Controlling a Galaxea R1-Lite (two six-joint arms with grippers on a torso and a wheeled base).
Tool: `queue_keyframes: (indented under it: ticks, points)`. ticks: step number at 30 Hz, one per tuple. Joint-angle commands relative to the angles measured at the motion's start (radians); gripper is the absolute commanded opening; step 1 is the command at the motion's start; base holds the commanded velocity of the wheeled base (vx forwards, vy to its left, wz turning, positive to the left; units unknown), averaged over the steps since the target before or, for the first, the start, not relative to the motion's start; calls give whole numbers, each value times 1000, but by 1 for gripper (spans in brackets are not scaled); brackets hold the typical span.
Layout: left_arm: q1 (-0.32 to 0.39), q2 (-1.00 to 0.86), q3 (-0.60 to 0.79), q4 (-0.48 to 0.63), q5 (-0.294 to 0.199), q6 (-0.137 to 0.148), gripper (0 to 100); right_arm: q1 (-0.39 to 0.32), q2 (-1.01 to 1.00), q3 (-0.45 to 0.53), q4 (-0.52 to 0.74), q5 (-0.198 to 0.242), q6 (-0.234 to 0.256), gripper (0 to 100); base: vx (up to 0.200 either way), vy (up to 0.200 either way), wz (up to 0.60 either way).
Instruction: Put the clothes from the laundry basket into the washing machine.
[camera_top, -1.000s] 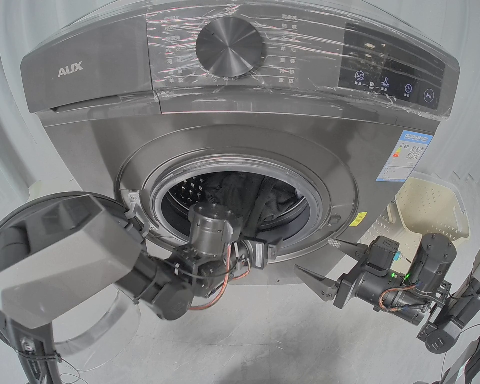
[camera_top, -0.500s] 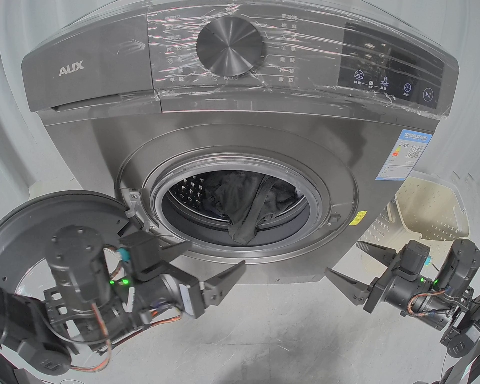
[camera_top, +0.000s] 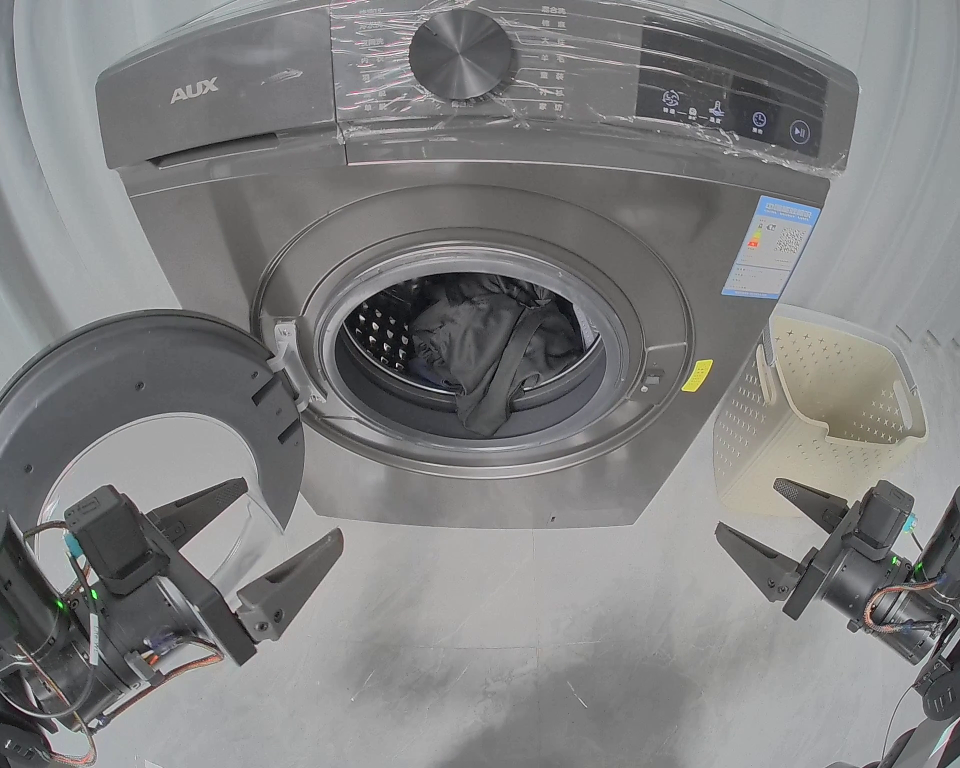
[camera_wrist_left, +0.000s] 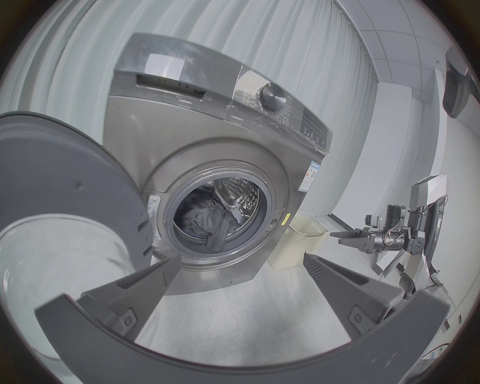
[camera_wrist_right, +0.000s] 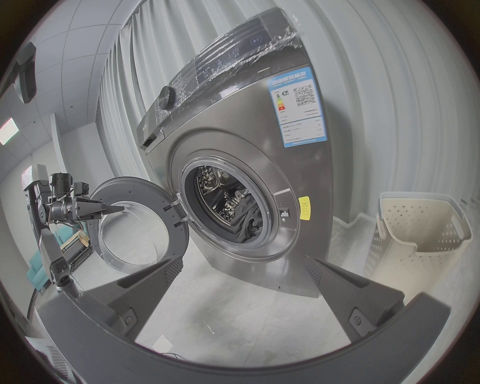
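Observation:
The grey washing machine (camera_top: 480, 200) stands with its round door (camera_top: 130, 390) swung open to the left. Dark clothes (camera_top: 490, 345) lie in the drum, and one fold hangs over the inner lip. They also show in the wrist views as dark clothes (camera_wrist_left: 207, 222) and dark clothes (camera_wrist_right: 247, 215). A cream laundry basket (camera_top: 760, 440) stands on the floor right of the machine, and I see nothing in the part of its inside that shows. My left gripper (camera_top: 288, 512) hangs open and empty low in front of the door. My right gripper (camera_top: 750, 507) is open and empty in front of the basket.
Bare grey floor (camera_top: 520, 620) spreads in front of the machine between both arms. White curtains (camera_wrist_right: 400, 100) hang behind the machine. The open door's glass ring (camera_wrist_left: 55, 250) sits close to my left gripper (camera_wrist_left: 241, 259).
My left arm has drawn back from the drum mouth, up and to the left, leaving the dark clothes inside. My right gripper has pulled back to the right. The head camera has also backed away.

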Motion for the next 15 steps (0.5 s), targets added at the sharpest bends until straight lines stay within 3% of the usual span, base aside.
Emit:
queue_keyframes:
  ticks: [1,15]
  points:
    - [7,-59,17,4,4,-1,100,-7,-17,18,1,0,1,100,0,0,0]
    - [27,-50,34,-5,7,-1,100,2,-6,18,-1,2,2,100,0,0,0]
